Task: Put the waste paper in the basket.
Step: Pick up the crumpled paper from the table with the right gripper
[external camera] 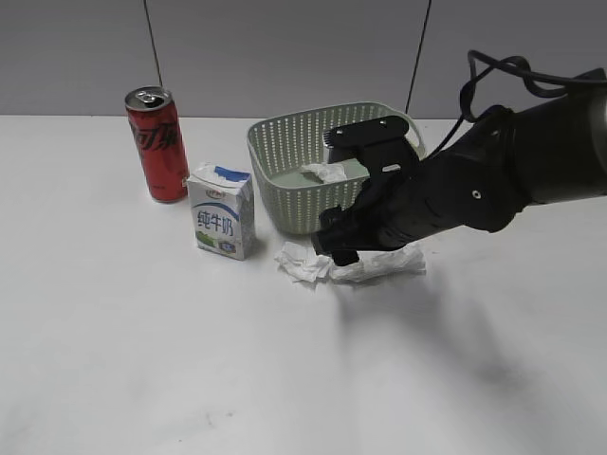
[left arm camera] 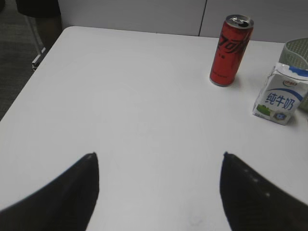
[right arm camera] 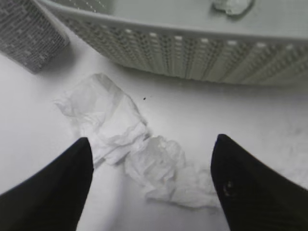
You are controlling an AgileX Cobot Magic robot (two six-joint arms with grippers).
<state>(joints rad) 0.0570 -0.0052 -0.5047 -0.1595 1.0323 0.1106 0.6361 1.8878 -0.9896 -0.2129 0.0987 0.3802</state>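
Observation:
Crumpled white waste paper (external camera: 308, 263) lies on the table in front of the pale green basket (external camera: 285, 152), with a second wad (external camera: 389, 263) joined to it on the right. In the right wrist view the wads (right arm camera: 144, 154) lie between my open right gripper's (right arm camera: 151, 144) fingers, just below it. One more paper wad (external camera: 327, 172) lies inside the basket, also seen in the right wrist view (right arm camera: 233, 6). My right gripper (external camera: 340, 248) hovers over the table paper. My left gripper (left arm camera: 159, 156) is open and empty over bare table, far left.
A red soda can (external camera: 157, 144) stands at the back left. A white-and-blue milk carton (external camera: 222, 211) stands just left of the basket, close to the paper. Both also show in the left wrist view, the can (left arm camera: 231, 50) and the carton (left arm camera: 281, 94).

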